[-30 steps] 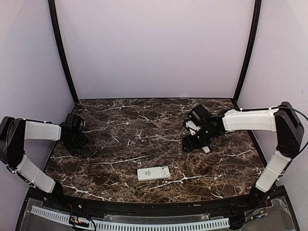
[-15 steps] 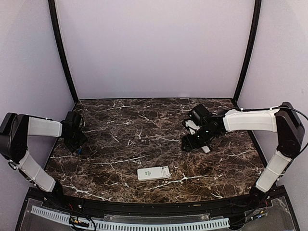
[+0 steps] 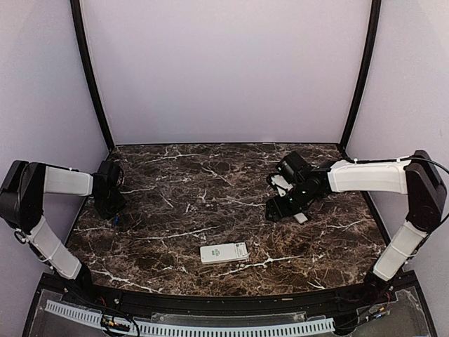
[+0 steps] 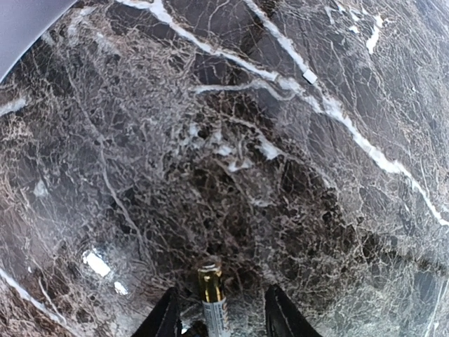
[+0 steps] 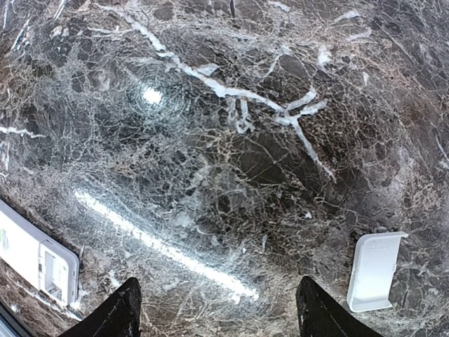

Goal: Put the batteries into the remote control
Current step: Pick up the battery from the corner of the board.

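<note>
At left edge of worktop (image 3: 175, 210), straddles battery (image 4: 210, 298) with left tool (image 4: 222, 291), narrower than before yet apart; keeps right tool (image 5: 219, 281) wide apart.

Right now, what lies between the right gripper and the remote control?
Nothing: only bare marble table separates the right gripper from the remote control, as the top external view shows.

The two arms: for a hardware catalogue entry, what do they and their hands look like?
Both the left arm and right arm have white box-shaped link covers between black joints. The left hand and right hand are black, with dark tapered fingers. A thin black cable loops by the right elbow. No markings are readable.
</note>
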